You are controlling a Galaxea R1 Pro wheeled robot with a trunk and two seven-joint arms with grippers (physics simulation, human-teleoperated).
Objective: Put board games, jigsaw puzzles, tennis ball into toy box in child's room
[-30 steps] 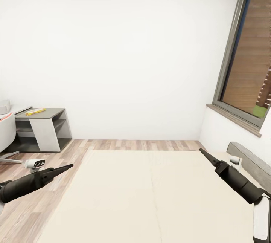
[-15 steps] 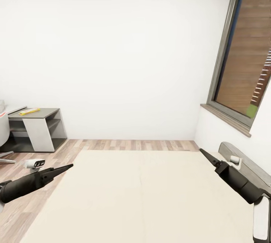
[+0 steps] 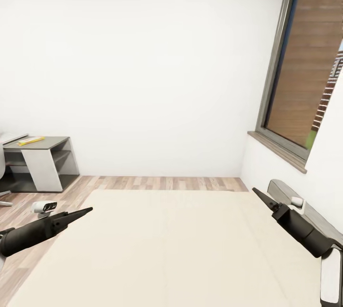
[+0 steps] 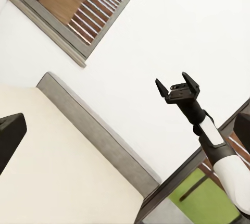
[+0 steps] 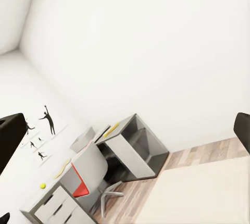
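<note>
The bed [image 3: 166,245] is wide and low, with a plain beige mattress that fills the bottom of the head view. Its grey headboard [image 3: 305,204] runs along the lower right. The table [image 3: 40,143] sits far off at the middle left edge, with a dark grey top. A thin yellow thing [image 3: 31,141] lies flat on it. A tiny tennis ball [image 5: 42,185] rests on the light table top [image 5: 49,193].

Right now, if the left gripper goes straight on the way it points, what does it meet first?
Probably nothing close: the left gripper points across the wide beige bed toward the right gripper, jaws open, and the white wall behind; depth is unclear.
</note>
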